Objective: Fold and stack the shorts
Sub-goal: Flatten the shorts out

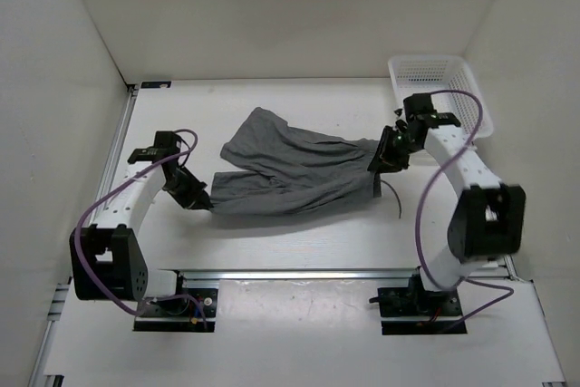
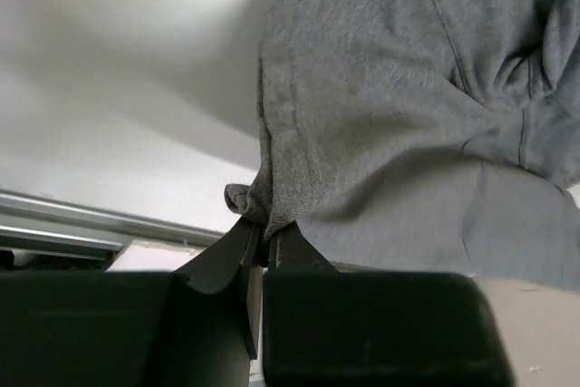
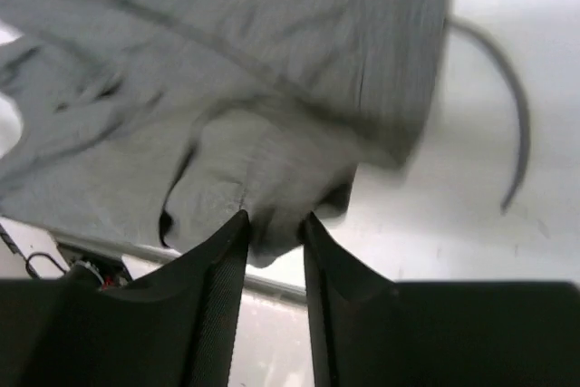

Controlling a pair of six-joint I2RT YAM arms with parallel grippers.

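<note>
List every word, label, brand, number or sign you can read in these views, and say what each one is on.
None: no word, number, logo or sign is readable in any view.
The shorts are plain grey, with no print or tag showing.
The white mesh basket, the left arm and the right arm carry no legible marking.

In the right wrist view you are looking at the shorts [image 3: 272, 88] smearing into blur and running off the top and left edges. You can still see the bunched cloth between the right gripper's fingers. From above, the right arm [image 1: 462, 165] is covering part of the basket [image 1: 426, 70].
</note>
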